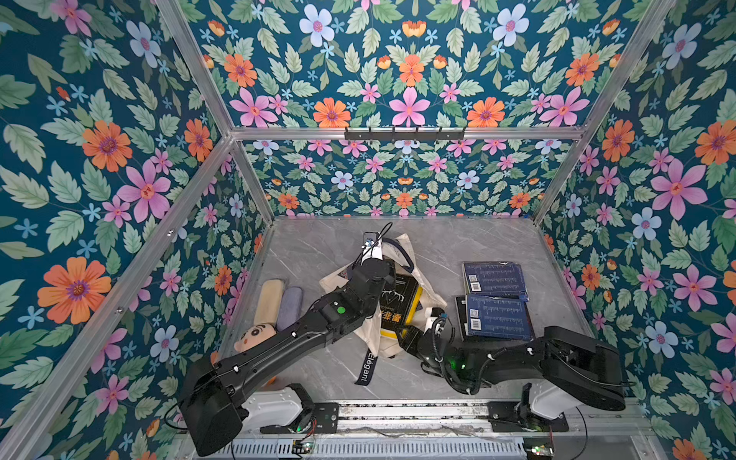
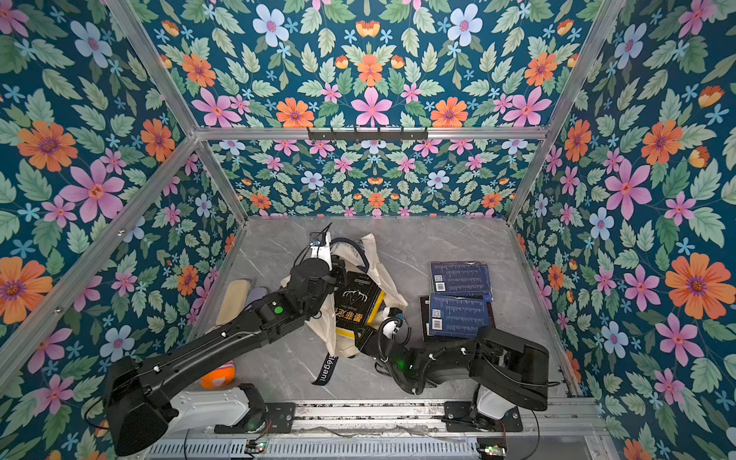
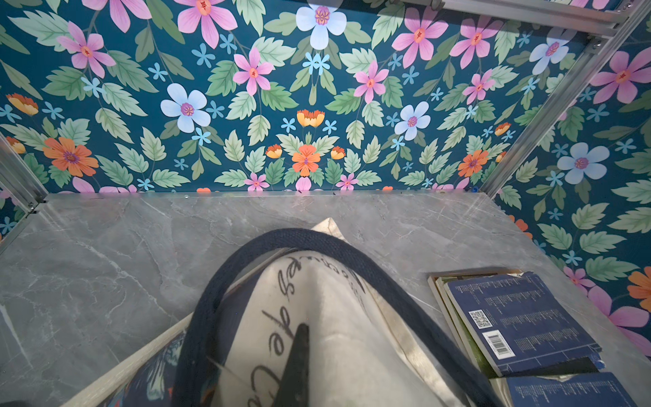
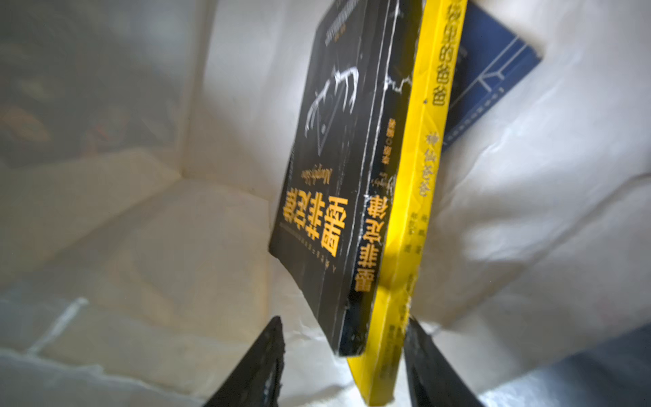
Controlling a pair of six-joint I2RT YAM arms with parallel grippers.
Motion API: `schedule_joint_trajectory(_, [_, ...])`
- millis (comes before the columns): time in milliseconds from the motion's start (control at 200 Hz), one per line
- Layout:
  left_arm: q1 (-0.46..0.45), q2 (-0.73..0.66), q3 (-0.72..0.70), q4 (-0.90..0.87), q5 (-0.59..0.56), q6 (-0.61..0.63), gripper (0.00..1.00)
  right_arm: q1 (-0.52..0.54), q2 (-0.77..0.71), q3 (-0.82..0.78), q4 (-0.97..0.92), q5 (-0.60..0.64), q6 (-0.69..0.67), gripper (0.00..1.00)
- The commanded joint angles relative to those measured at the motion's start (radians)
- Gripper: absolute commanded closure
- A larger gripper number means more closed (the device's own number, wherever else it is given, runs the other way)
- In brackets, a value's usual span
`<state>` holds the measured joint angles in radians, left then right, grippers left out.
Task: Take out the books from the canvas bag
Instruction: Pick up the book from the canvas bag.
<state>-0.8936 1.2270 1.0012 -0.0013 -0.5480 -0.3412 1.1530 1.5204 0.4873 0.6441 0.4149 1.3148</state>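
Left gripper (image 3: 301, 333) is pinched shut on the bag (image 3: 327, 299); right gripper (image 4: 343, 322) stands parted around the black book (image 4: 327, 169) and yellow book (image 4: 405, 225) inside the bag; blue books (image 1: 496, 278) lie on the table (image 1: 318, 247) nearby.

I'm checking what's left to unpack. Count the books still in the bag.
3. In the right wrist view, a black book lies against a yellow book inside the bag, with a blue book behind the yellow one. The cloth may hide more.

Grey marble table (image 1: 458, 247): canvas bag (image 1: 374, 336), blue books (image 1: 498, 318), plush toy (image 1: 255, 335).
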Motion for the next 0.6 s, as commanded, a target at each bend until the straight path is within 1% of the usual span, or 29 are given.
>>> schedule_joint_trajectory(0, [0.001,-0.003,0.01,0.032,-0.019,-0.004,1.0,-0.028,-0.041,-0.007,-0.01,-0.024,-0.045,0.46])
schedule_joint_trajectory(120, [0.001,-0.003,0.01,0.032,-0.017,-0.005,1.0,-0.035,-0.071,0.002,-0.104,0.002,-0.046,0.47])
schedule_joint_trajectory(240, [0.0,-0.003,0.01,0.032,-0.014,-0.004,1.0,-0.049,-0.071,-0.029,-0.076,-0.009,-0.022,0.47])
schedule_joint_trajectory(330, [0.001,-0.003,0.01,0.032,-0.013,-0.004,1.0,-0.079,-0.072,-0.041,-0.081,-0.059,-0.012,0.48])
schedule_joint_trajectory(475, [0.0,-0.004,0.01,0.032,-0.011,-0.004,1.0,-0.095,-0.079,0.016,-0.235,-0.088,-0.074,0.48])
schedule_joint_trajectory(545, [0.001,-0.005,0.011,0.032,-0.009,-0.003,1.0,-0.108,-0.08,0.017,-0.257,-0.101,-0.087,0.48])
schedule_joint_trajectory(595, [0.001,-0.006,0.011,0.031,-0.007,-0.002,1.0,-0.116,-0.081,-0.001,-0.239,-0.096,-0.087,0.5])
